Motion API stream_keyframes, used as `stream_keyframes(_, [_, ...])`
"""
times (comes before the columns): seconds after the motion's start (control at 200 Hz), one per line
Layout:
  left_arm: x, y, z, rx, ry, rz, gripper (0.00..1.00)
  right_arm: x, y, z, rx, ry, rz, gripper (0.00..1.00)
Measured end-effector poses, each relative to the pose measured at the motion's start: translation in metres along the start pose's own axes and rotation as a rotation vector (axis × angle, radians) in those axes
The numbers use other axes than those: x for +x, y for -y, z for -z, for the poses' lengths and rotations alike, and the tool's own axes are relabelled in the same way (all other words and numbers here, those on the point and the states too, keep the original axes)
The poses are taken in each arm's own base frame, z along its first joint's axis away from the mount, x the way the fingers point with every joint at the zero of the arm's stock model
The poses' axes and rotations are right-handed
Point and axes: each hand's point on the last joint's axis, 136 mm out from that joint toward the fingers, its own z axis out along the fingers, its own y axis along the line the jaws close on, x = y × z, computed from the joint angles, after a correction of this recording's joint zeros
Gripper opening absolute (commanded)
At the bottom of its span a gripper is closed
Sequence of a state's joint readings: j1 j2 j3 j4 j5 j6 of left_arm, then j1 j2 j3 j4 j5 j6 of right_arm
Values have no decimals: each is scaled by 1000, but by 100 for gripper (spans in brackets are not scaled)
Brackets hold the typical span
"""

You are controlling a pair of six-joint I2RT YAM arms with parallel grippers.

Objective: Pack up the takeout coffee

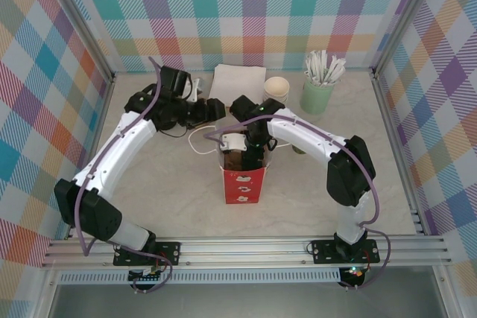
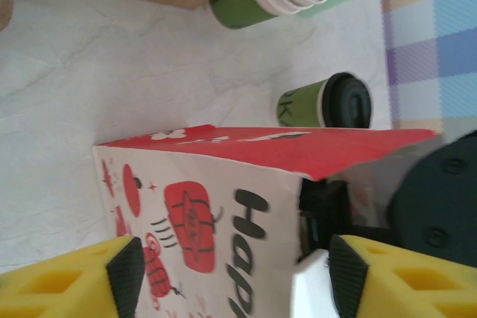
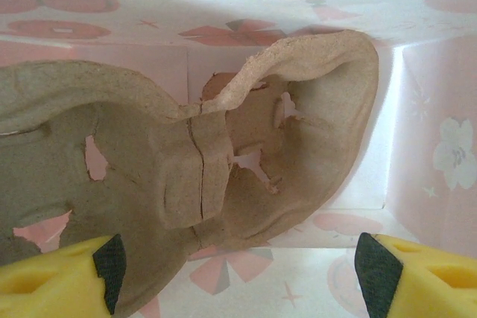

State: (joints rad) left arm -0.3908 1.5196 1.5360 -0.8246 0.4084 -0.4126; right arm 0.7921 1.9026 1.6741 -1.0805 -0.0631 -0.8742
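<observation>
One takeout coffee stands upright, long axis vertical.

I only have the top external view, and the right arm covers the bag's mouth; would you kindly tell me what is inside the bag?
Observer: The right wrist view shows a brown moulded-pulp cup carrier inside the bag, with no cup seen in it.
Operator: Is it being gripped?
Observer: No, the right fingers stand wide apart, with nothing pinched between them.
Operator: Where is the coffee, then?
Observer: The left wrist view shows the takeout coffee, black lid on, on the table beyond the bag, outside it.
</observation>
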Motion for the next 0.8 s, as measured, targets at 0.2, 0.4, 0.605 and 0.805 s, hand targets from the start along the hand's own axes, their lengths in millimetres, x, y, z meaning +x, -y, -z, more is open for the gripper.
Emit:
stream_keyframes(0.2, [-1,-10,-16,-35,-40,5,58,3,0,-2,6,-19,7,82])
stream_keyframes(0.4, [-5,-9,-17,-39,-32,3,54,7,-3,-5,2,-42,12,81])
stream_keyframes(0.605, [-7,-7,-16,-35,-27,3,45,12,-4,-13,-10,-71,10,81])
stream_keyframes(0.805, [-9,-6,-16,-31,-22,5,40,16,-7,-33,-52,-107,6,81])
